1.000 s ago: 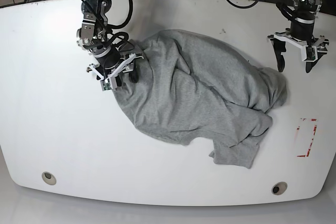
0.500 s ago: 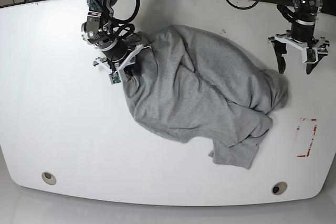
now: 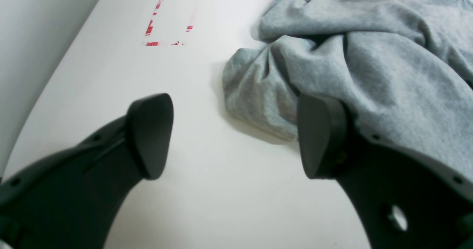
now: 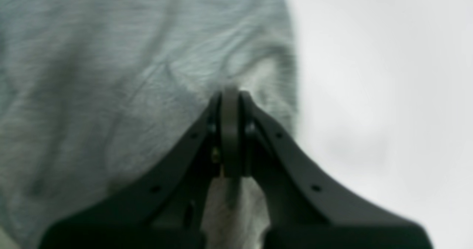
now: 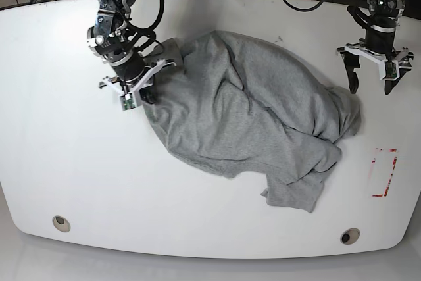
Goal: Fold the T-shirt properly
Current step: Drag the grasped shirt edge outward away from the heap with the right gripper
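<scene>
The grey T-shirt [image 5: 250, 110] lies crumpled across the middle of the white table [image 5: 59, 162], with no lettering showing. My right gripper [image 5: 146, 94] sits at the shirt's left edge and is shut on a pinch of its fabric. In the right wrist view the closed fingertips [image 4: 230, 101] press together against the grey T-shirt [image 4: 111, 75]. My left gripper [image 5: 370, 85] hovers open at the table's far right, just beyond the shirt's right bulge. The left wrist view shows its two fingers [image 3: 151, 130] wide apart over bare table, with the T-shirt [image 3: 369, 64] beside the right finger.
A red dashed rectangle [image 5: 383, 172] marks the table near its right edge, also visible in the left wrist view as the red rectangle [image 3: 168, 16]. Two round holes [image 5: 61, 222] sit near the front edge. Cables run behind the table's back edge.
My right gripper has pulled the shirt's left edge further left and slightly toward the front. The cloth stretches flatter there. The left arm has stayed in place.
</scene>
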### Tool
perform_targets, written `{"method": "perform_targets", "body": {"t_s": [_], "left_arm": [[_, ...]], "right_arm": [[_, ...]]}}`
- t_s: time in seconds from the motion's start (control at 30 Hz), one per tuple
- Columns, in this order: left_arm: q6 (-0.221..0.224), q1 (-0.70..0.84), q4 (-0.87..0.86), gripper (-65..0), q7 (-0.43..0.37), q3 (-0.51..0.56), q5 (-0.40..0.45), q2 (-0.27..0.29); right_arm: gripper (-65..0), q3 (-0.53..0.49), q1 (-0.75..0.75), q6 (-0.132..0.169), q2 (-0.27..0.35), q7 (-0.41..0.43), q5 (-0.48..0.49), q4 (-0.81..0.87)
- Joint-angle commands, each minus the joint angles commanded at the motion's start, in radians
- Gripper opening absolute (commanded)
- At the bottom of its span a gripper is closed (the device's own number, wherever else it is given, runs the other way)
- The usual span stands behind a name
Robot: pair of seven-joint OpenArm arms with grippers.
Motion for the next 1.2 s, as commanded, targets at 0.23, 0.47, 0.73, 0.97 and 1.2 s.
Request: {"method": "perform_targets", "body": {"t_s": [0.23,0.47,0.73,0.97,1.2], "left_arm": [[0.0,-0.003,-0.002,-16.2,0.004,-0.004,0.0,0.004],[-0.001,-0.011,-0.003,-16.3,0.015,0.0,0.0,0.003],[-0.002,-0.027,-0.014,-16.5,0.036,0.004,0.004,0.005],[0.002,-0.013,-0.015,-16.4,0.018,0.001,0.003,0.003],[0.003,-0.007,-0.012,-16.1,0.015,0.002,0.004,0.001]], "right_arm": [[-54.3,0.064,-0.022,-0.011,-0.009,-0.009,-0.005,0.015],[-46.5,0.052,-0.045,-0.006,-0.019,-0.01,-0.001,0.021],[-48.9,-0.001,-0.089,0.003,-0.027,-0.01,-0.003,0.028],[-44.1,0.008,-0.102,0.007,-0.024,-0.013,-0.002,0.031],[-35.8,0.031,-0.11,0.013,-0.022,-0.009,-0.003,0.014]]}}
